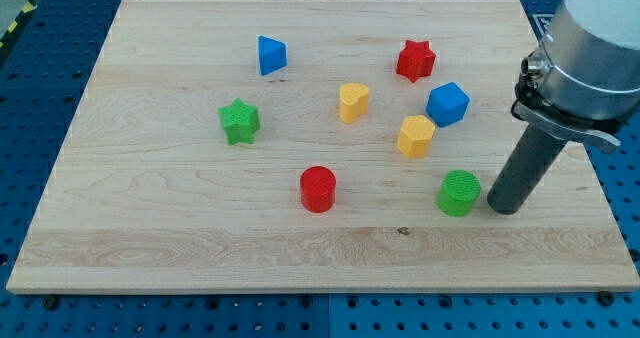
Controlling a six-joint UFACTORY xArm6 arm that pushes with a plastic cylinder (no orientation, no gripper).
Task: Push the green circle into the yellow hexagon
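Now my tip [503, 207] sits just to the view's right of the green circle [459, 193], bare rod, holding nothing. Up and left of that circle waits the yellow hexagon [415, 136], near the blue cube [448, 104].

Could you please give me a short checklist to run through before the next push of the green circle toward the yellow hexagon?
1. My tip is down at the board: ok.
2. My tip sits on the view's right of the green circle, close beside it: ok; whether they touch: cannot tell.
3. Push line aims at the yellow hexagon: not ok; it lies up and left of the circle, so I should probably start lower right.
4. Path between circle and hexagon is free: ok.
5. Blue cube stands close to the hexagon's upper right: may get nudged.
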